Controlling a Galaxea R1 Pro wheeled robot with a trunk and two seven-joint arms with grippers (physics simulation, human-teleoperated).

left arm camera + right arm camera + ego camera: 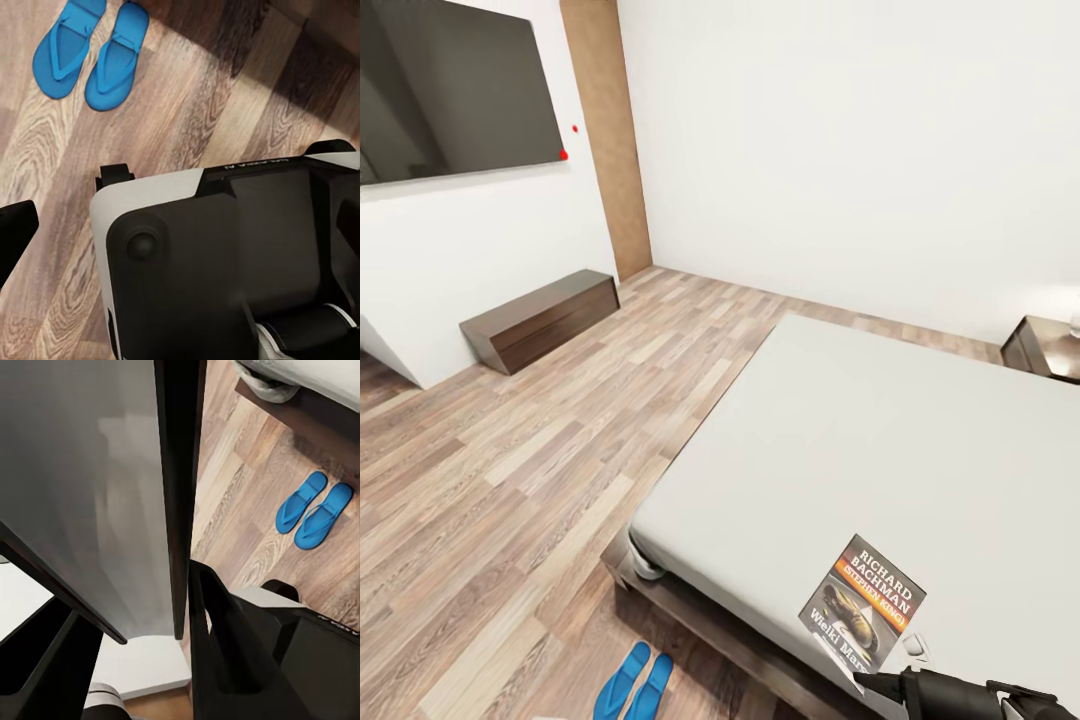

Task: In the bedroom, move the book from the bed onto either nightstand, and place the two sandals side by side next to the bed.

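At the bottom right of the head view, the right gripper (908,655) pinches the lower edge of the book (865,598), lifted at the bed's (840,450) near corner. Its cover reads "Richard Bachman". Carry it level to the nightstand (1045,347), far right. Both sandals (635,684) lie together on the floor beside the bed. I cannot tell the left gripper's fingers.

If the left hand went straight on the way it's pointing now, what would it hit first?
Probably the robot's own base, dead ahead above the wood floor; depth is unclear. The blue sandals sit off that line.
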